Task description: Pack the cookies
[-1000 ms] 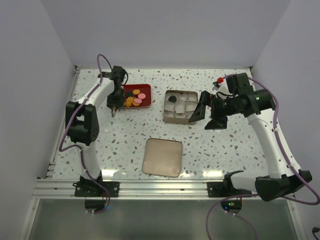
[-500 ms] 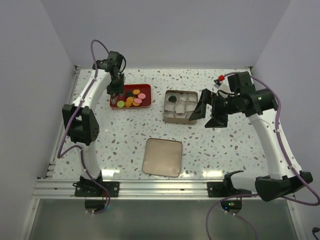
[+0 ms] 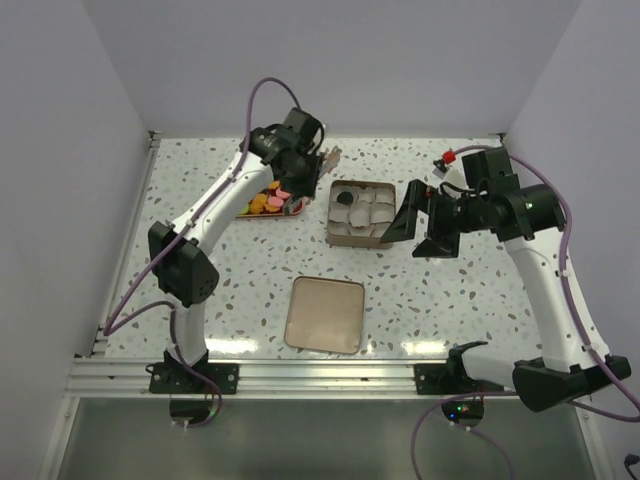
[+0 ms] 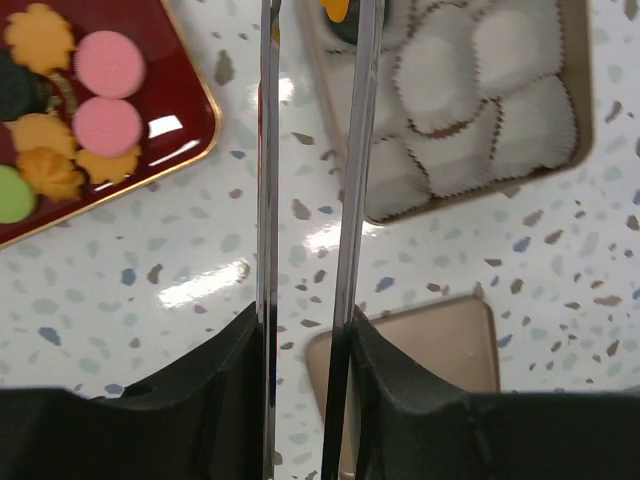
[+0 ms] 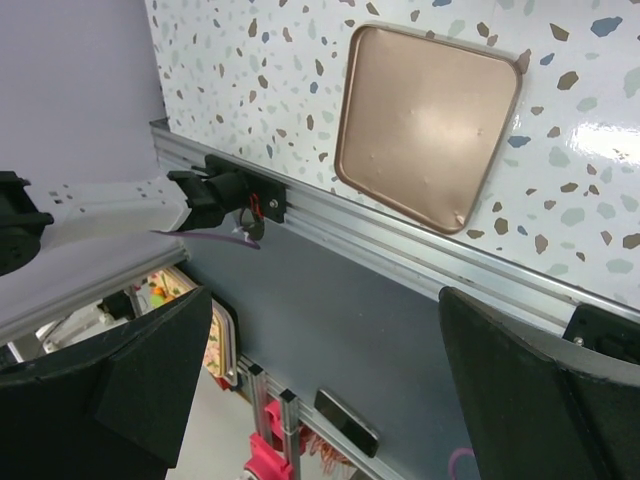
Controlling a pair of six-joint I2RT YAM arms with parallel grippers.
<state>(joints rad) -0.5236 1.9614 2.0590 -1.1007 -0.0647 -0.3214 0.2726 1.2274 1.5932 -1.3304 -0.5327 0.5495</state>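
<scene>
Tray of cookies sits toward the table's far edge, left of centre, with the tin of paper cups just right of it. Lid lies before the tin, near the front edge. Left gripper holds one cookie just left of the tin.

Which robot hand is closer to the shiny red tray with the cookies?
Left. The left gripper hangs just beside the shiny red tray, on its tin side, pinching an orange cookie; the right gripper sits open to the right of the square metal tin.

A square tin filled with white paper cups sits on the speckled terrazzo table. A rose-gold lid lies flat nearer the front, and a glossy red tray sits just left of the tin.
</scene>
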